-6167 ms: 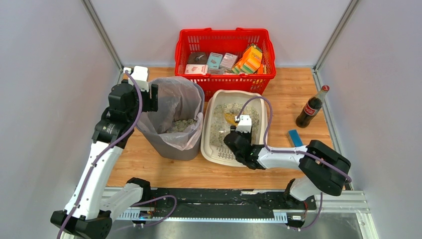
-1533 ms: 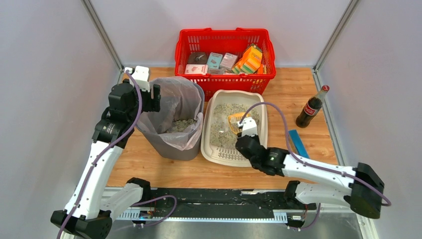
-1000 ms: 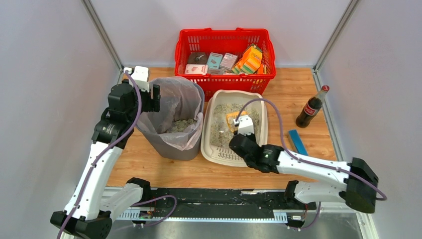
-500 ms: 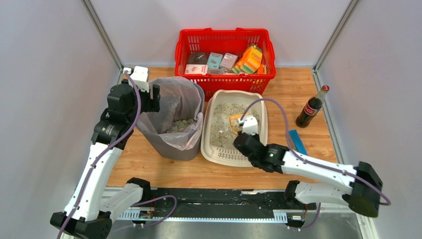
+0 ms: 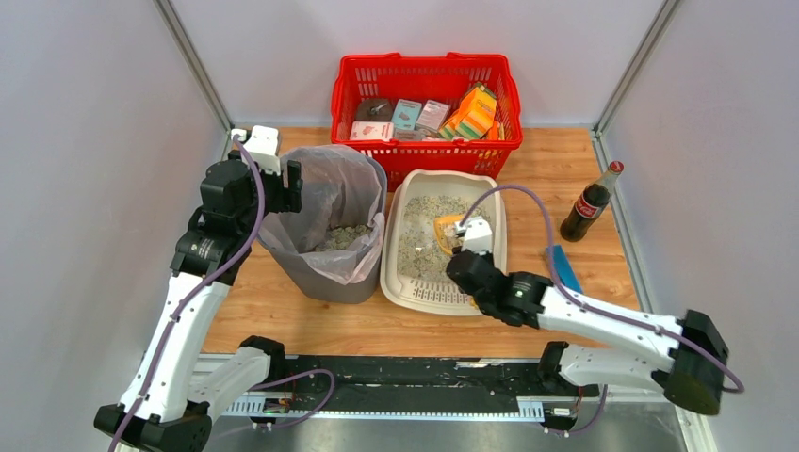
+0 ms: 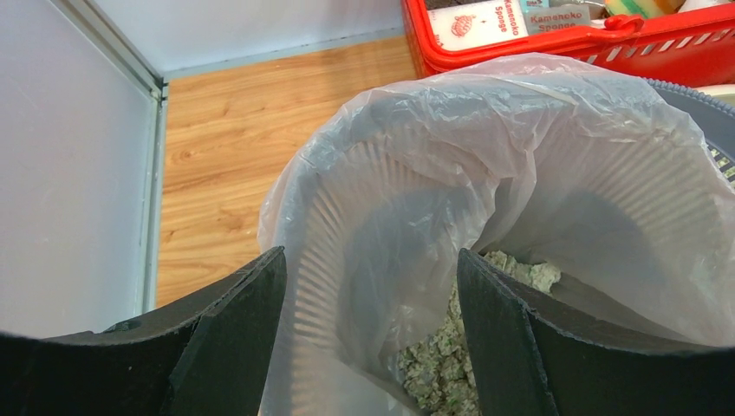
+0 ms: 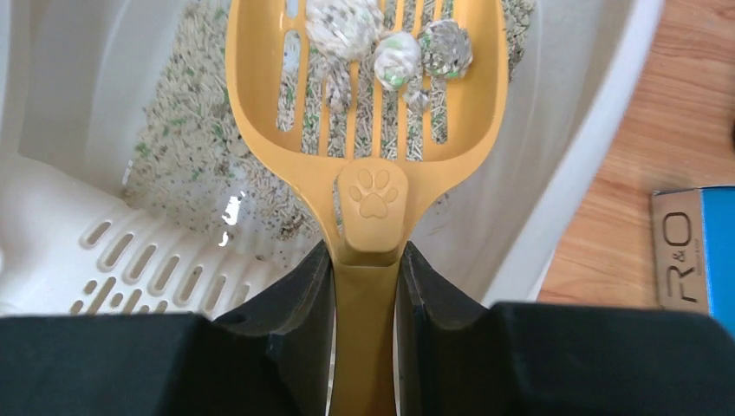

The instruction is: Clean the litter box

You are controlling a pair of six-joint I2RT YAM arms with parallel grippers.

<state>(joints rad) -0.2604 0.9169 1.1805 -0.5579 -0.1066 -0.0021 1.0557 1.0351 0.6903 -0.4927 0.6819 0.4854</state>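
The right pincer (image 7: 366, 260) pinches the handle of a yellow slotted scoop (image 7: 373, 192), one dark finger pressed against each side just below the paw-print emblem. The scoop's bowl is held over the litter box (image 5: 499, 235) and carries three rounded clumps (image 7: 394, 61) of grey-white litter flecked with green near its far edge. Through the slots, loose granules (image 7: 186, 130) show on the box floor beneath.

The litter box sits on the wooden counter (image 5: 565, 160) near the middle, its long side running away from the arms and its slotted grate (image 5: 429, 294) at the near end. A grey bin (image 5: 330, 273) lined with a clear bag (image 6: 520, 130) stands just beside it on the left. A red basket (image 5: 424, 155) of packaged goods stands right behind both.

The left pincer (image 6: 371, 260) is spread wide at the bin's far-left rim, with nothing between its fingers (image 6: 234, 329). Whether they touch the plastic cannot be told. A heap of discarded litter (image 6: 433, 373) lies at the bottom of the bag.

To the right of the litter box a blue box (image 5: 561, 264) lies flat on the counter. A dark bottle (image 5: 589, 202) with a red label stands farther back.
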